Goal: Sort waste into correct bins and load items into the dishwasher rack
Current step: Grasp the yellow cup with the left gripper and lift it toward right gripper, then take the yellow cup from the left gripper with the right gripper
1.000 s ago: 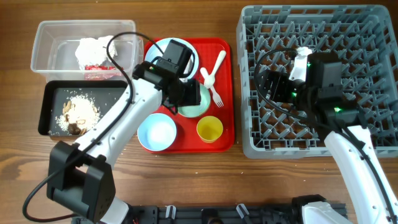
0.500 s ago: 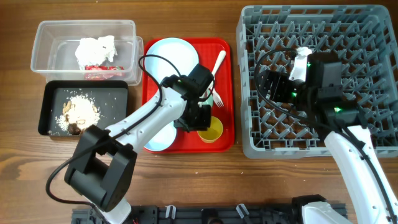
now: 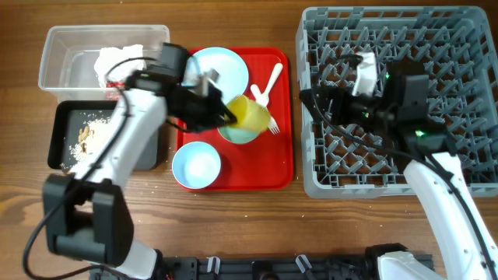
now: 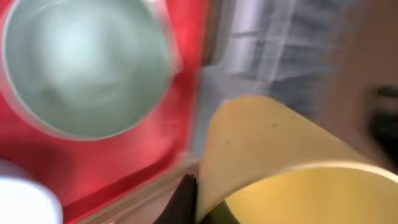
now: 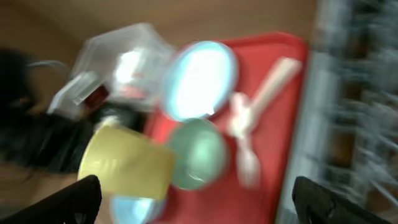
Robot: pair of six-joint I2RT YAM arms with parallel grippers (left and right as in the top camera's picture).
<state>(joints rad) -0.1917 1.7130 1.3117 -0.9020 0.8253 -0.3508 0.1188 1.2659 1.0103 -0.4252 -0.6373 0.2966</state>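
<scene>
Cup loading looks like the step in hand. The left gripper (image 3: 222, 115) is closed on the yellow cup (image 3: 250, 114) and holds it in the air, tipped on its side, above the greenish bowl (image 3: 237, 137) on the red tray (image 3: 268, 167). The right gripper (image 3: 320, 103) hangs over the left part of the rack (image 3: 436, 47), its fingers wide apart and nothing between them.

To do this well, I think the cup should travel high enough to pass the rack wall. Then it should be turned mouth down and lowered between the pegs before release. The hold seems to be near the rim only, so a slow move is safer. If a handover is intended, the right gripper should close firmly before the left one opens.
</scene>
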